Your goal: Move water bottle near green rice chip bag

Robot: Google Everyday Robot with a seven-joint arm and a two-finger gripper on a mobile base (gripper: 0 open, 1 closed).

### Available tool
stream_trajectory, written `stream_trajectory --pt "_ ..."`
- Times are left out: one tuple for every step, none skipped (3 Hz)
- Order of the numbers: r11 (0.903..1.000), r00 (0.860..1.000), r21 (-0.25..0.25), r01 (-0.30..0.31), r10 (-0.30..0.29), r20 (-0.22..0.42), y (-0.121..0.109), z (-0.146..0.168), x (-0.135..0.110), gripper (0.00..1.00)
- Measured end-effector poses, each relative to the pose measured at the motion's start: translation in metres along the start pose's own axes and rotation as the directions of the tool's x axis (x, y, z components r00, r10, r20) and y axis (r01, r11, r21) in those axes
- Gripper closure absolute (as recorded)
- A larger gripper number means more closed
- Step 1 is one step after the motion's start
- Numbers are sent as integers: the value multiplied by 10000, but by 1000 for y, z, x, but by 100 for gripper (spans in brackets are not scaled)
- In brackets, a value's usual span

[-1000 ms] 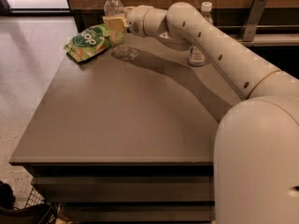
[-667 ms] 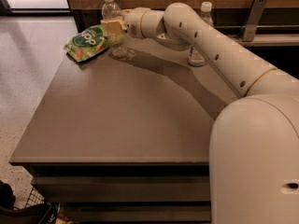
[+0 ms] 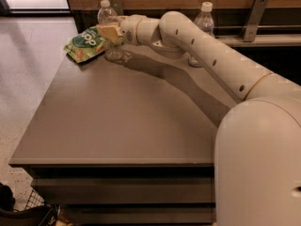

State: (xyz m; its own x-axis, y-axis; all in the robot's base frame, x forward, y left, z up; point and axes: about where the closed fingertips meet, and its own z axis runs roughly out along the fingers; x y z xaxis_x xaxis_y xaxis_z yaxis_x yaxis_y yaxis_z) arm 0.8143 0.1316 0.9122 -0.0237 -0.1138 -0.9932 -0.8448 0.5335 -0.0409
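The water bottle (image 3: 107,17) is clear with a white cap and stands upright at the table's far left corner, its base (image 3: 114,55) on the tabletop. My gripper (image 3: 109,32) is around its middle and looks shut on it. The green rice chip bag (image 3: 84,43) lies flat just left of the bottle, almost touching it, at the table's left edge. My arm reaches in from the right across the back of the table.
A second clear bottle (image 3: 205,18) with a white cap stands at the back, partly hidden behind my arm. A wooden wall panel with a metal bracket (image 3: 254,17) runs behind the grey table (image 3: 117,121). Tiled floor lies to the left.
My gripper and the water bottle have shifted slightly left and lower in the frame, closer to the green bag. The bag has not moved.
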Motion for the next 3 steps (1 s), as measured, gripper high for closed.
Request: stream_trajectory --pt "10000 10000 -10 -81 81 19 2 1 -1 100" --pt "10000 10000 -10 -83 83 19 2 1 -2 100" --pt "10000 10000 -11 -83 83 19 2 1 -3 88"
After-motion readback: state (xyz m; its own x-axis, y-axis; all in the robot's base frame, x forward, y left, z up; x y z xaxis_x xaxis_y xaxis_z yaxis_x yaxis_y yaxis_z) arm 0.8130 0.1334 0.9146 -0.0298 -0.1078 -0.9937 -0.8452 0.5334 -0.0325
